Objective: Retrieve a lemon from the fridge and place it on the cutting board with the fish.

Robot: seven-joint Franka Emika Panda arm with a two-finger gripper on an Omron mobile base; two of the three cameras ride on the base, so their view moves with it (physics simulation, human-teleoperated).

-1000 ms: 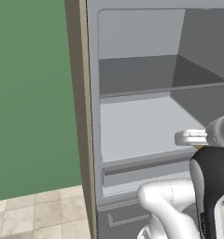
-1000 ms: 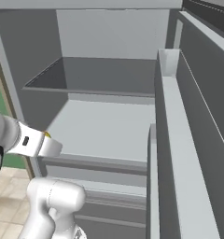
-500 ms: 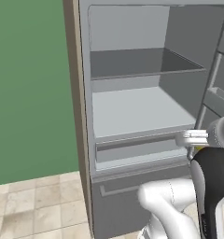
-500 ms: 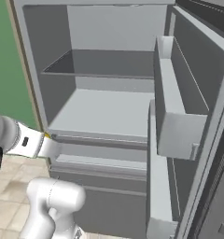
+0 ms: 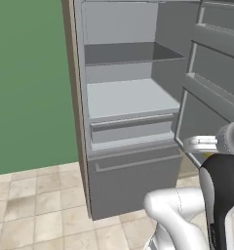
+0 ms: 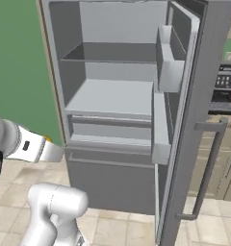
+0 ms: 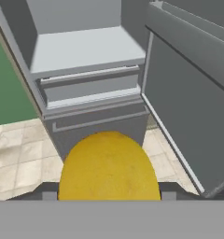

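Before the open fridge [image 5: 128,161], hand [image 7: 109,193] gripping lemon [image 7: 109,168], long axis unclear

Fridge [image 5: 133,180] w/ grey shelves [image 5: 128,97], stands on tiled floor [image 5: 36,210].

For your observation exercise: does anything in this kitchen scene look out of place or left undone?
The fridge door stands wide open, though the lemon sits in the hand outside it. Its shelves look bare. Nothing looks spilled or damaged.
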